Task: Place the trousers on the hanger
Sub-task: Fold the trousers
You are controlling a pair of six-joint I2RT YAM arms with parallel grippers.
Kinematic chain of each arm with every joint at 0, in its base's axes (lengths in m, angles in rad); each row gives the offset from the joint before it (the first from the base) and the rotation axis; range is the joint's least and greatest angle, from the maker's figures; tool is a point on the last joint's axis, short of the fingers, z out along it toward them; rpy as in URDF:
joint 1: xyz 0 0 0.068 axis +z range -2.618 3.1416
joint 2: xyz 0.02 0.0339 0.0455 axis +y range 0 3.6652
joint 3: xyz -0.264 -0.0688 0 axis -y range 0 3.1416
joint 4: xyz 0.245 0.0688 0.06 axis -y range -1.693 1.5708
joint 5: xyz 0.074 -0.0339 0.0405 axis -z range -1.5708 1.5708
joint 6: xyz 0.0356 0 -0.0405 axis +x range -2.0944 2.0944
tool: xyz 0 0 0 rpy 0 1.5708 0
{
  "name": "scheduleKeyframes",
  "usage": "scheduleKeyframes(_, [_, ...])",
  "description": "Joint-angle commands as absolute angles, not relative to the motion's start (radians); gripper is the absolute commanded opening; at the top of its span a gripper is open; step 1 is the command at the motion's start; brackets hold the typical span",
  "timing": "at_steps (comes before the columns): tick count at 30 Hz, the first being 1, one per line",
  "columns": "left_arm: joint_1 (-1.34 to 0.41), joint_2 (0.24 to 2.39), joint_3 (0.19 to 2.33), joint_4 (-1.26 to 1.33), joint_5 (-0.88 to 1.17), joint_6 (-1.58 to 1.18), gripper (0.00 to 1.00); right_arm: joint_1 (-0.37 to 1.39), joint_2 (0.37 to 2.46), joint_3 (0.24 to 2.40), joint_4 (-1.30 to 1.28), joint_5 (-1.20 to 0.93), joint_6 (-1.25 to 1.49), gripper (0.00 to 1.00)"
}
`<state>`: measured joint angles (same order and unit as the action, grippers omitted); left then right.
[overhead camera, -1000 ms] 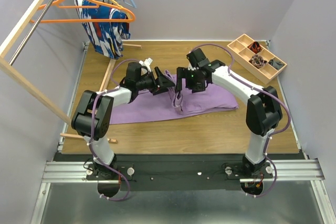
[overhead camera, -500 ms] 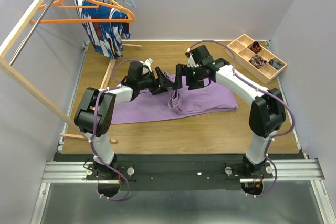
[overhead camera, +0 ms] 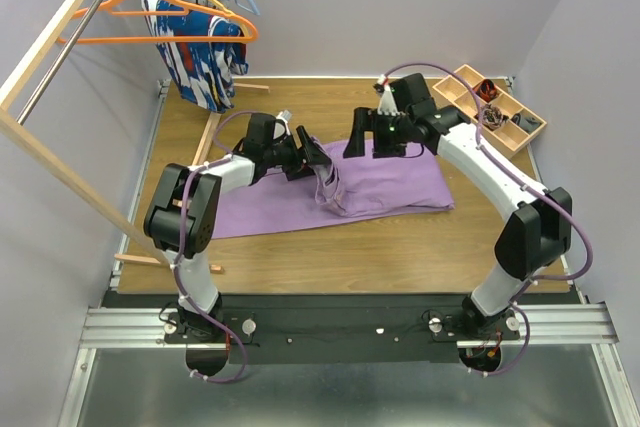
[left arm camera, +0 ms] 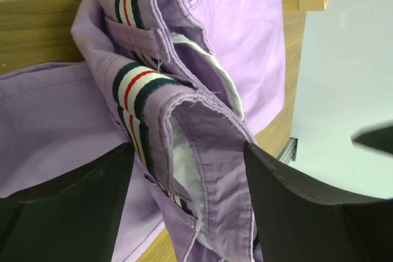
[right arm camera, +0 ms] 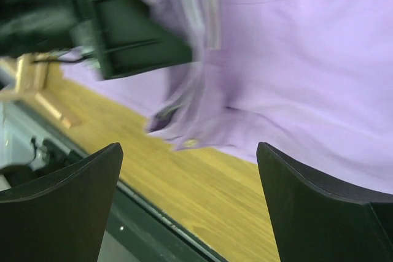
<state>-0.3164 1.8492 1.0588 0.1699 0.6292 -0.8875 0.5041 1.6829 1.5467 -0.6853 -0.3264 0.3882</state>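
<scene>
Trousers (overhead camera: 400, 187) lie flat on table (overhead camera: 400, 247). My L gripper (overhead camera: 318, 159) is clamped on trousers' waistband (left arm camera: 132, 90), bunched up. My R gripper (overhead camera: 362, 142): fingers spread, empty, above trousers' far edge. Hanger (overhead camera: 150, 39): on rail (overhead camera: 80, 9), far-left of trousers.

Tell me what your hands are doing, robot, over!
Left hand shut on the trousers at the striped waistband. Right hand open above them, empty. Orange hanger bare on the rack, patterned garment hanging next to it.
</scene>
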Motion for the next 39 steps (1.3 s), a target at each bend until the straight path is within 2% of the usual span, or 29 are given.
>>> scheduleKeyframes(1, [-0.319,1.792,1.101,0.114,0.586,-0.848,0.82,0.41,1.66,1.494,-0.724,-0.255,0.381,0.98])
scheduleKeyframes(11, [-0.318,1.77,1.095,0.121,0.6,-0.845,0.84,0.365,1.658,1.448,-0.724,-0.252,0.365,0.98])
scheduleKeyframes(13, [-0.318,1.776,1.109,0.086,0.591,-0.839,0.91,0.365,1.66,1.445,-0.724,-0.252,0.367,0.98])
scheduleKeyframes(16, [-0.318,1.814,1.141,0.013,0.572,-0.824,0.91,0.365,1.654,1.443,-0.723,-0.242,0.37,0.98])
scheduleKeyframes(25, [-0.345,1.916,1.167,0.008,0.607,-0.804,0.9,0.321,1.614,1.399,-0.712,-0.204,0.4,0.98])
scheduleKeyframes(28, [-0.354,1.946,1.18,0.009,0.629,-0.792,0.8,0.292,1.58,1.367,-0.704,-0.199,0.399,0.98])
scheduleKeyframes(29, [-0.356,1.951,1.183,0.012,0.644,-0.784,0.57,0.282,1.574,1.359,-0.701,-0.201,0.397,0.98])
scheduleKeyframes(31, [-0.357,1.953,1.195,0.014,0.658,-0.779,0.29,0.252,1.559,1.344,-0.703,-0.21,0.393,0.98])
scheduleKeyframes(32, [-0.357,1.948,1.198,0.014,0.667,-0.779,0.03,0.244,1.548,1.341,-0.703,-0.213,0.39,0.98])
scheduleKeyframes(33, [-0.357,1.939,1.203,0.014,0.673,-0.781,0.0,0.229,1.542,1.338,-0.703,-0.215,0.379,0.98])
scheduleKeyframes(39, [-0.347,1.836,1.233,-0.026,0.758,-0.788,0.0,0.151,1.52,1.327,-0.703,-0.219,0.313,0.98])
